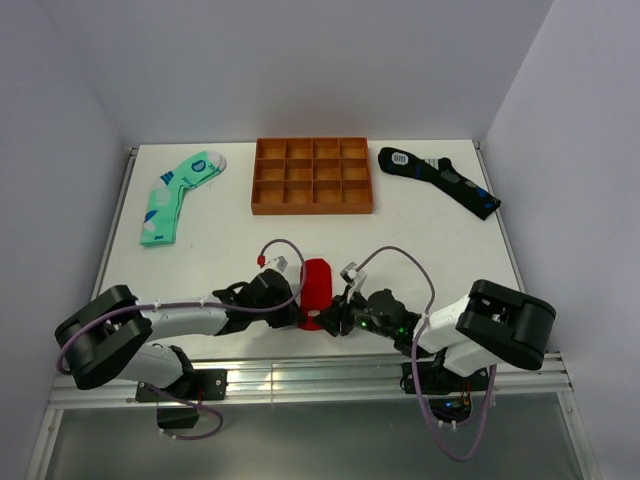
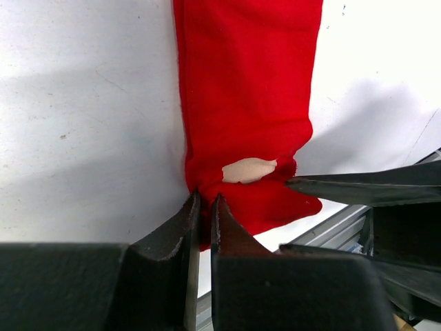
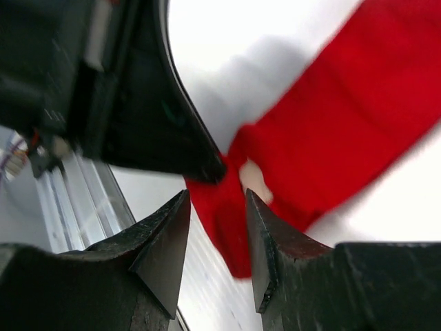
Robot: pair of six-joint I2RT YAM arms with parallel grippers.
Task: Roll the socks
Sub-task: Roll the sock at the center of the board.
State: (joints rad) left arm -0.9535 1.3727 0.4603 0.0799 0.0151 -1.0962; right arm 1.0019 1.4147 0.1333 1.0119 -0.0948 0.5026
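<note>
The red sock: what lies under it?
The white table lies under the red sock, whose near end lies close to the table's near edge. The surface directly beneath the fabric is covered and cannot be seen.

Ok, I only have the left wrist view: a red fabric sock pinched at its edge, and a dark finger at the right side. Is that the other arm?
Observer: Yes, the right gripper; its jaws stand apart at the red fabric sock's near end.
Reviewer: Other socks?
Observer: A mint-green patterned sock lies far left on the white table.
Reviewer: And right?
Observer: A black sock with blue patches, right of an orange compartment tray.
</note>
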